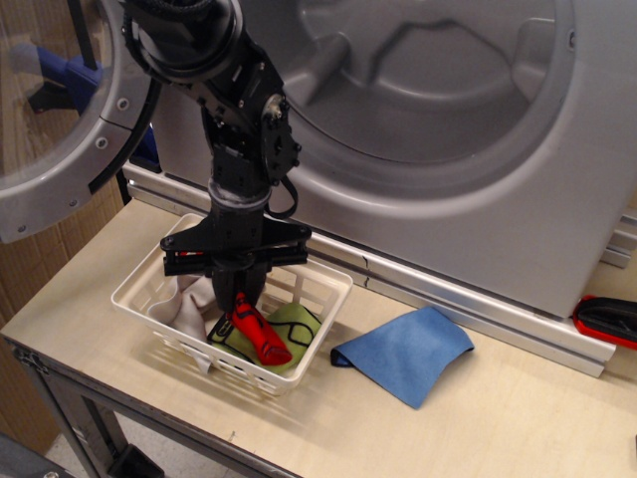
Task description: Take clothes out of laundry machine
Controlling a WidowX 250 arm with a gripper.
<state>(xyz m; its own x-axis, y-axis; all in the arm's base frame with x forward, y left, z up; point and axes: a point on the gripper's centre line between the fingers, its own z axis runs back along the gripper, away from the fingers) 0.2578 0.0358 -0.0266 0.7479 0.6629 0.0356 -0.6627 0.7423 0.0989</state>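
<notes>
The red cloth with black trim hangs from my gripper and its lower end rests on the lime-green cloth inside the white basket. The gripper points straight down into the basket, and its fingers are closed on the cloth's top end. The grey laundry machine stands behind. Its round door is swung open to the left, and the ribbed drum shows no cloth inside.
A grey cloth lies in the basket's left part. A plain blue cloth lies on the wooden table right of the basket. A red and black object sits at the right edge. The table's front edge is close below the basket.
</notes>
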